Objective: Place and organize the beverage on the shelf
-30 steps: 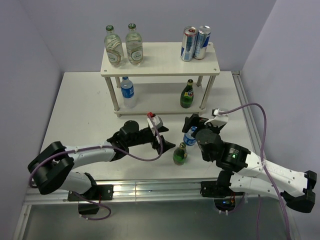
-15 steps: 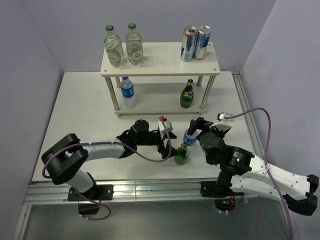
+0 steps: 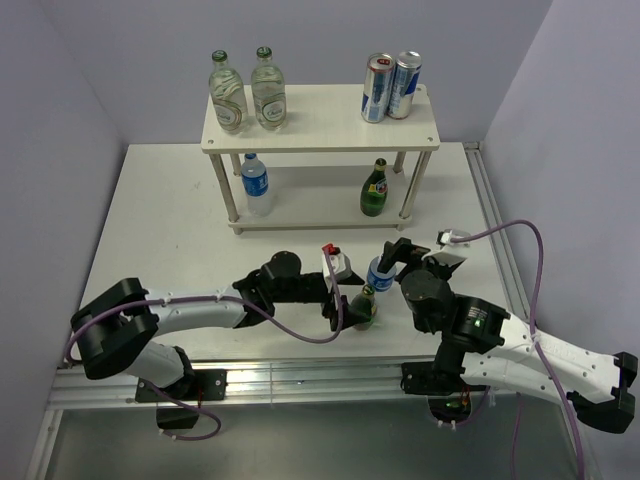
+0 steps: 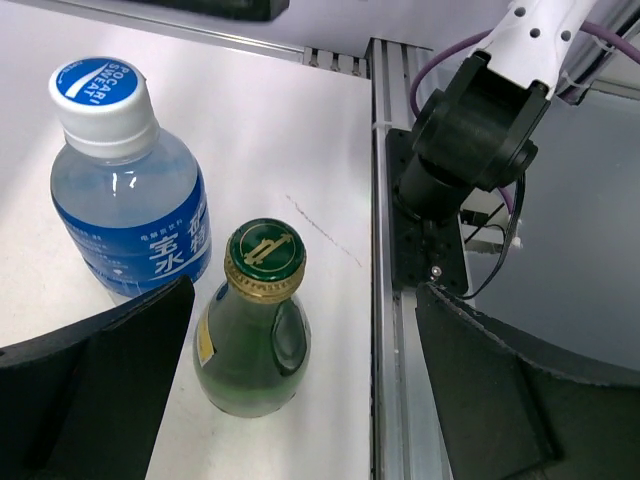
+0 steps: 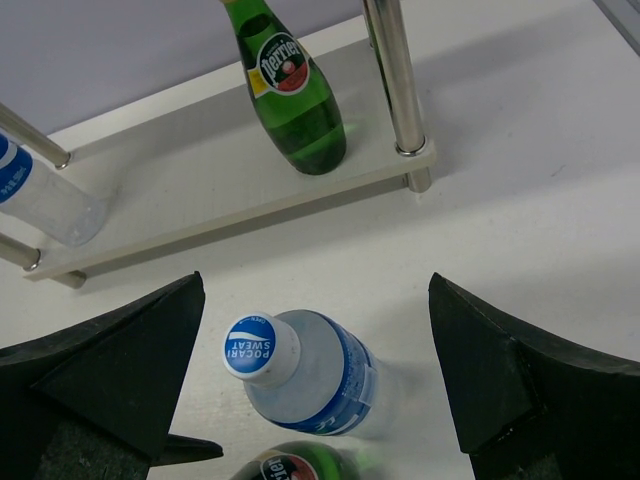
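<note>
The shelf stands at the back with two clear glass bottles and two cans on top, and a water bottle and a green bottle on its lower tier. In front stand a small green bottle and a blue-labelled water bottle. My left gripper is open, the small green bottle standing between its fingers, nearer the left one. My right gripper is open over the water bottle, touching nothing.
The table's near edge and metal rail run just in front of the small green bottle. The right arm's base sits beyond that rail. The shelf's lower board and a metal leg lie ahead of the right gripper.
My left arm has reached right until its open fingers flank the small green bottle. My right gripper has shifted slightly over the water bottle. Neither bottle has moved.
</note>
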Controlling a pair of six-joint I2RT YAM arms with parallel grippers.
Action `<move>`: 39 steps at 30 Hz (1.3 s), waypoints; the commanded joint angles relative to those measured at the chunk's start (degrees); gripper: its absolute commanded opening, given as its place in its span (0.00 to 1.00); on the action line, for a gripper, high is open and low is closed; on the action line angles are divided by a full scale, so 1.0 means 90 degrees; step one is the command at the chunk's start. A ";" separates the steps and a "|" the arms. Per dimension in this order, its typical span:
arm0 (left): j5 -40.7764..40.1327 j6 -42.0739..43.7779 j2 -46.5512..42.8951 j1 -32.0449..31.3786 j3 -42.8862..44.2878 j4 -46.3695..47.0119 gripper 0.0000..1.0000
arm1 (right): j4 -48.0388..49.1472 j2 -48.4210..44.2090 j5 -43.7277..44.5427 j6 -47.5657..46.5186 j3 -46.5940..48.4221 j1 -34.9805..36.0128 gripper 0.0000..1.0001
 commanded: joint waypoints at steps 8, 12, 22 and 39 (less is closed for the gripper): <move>-0.0512 0.0040 0.0533 -0.0147 0.0373 0.0550 0.99 | 0.0186 -0.0195 0.0370 -0.0048 -0.0157 0.0033 1.00; -0.0727 0.0060 0.0641 -0.0176 0.0461 0.0696 0.98 | 0.0226 -0.0263 0.0409 -0.0107 -0.0245 0.0023 1.00; -0.0981 0.0099 0.0777 -0.0283 0.0647 0.0765 0.77 | 0.0294 -0.0390 0.0448 -0.0186 -0.0314 0.0033 1.00; -0.1381 0.0157 0.0583 -0.0362 0.0812 0.0201 0.00 | 0.0235 -0.0585 0.0526 -0.0107 -0.0421 0.0033 1.00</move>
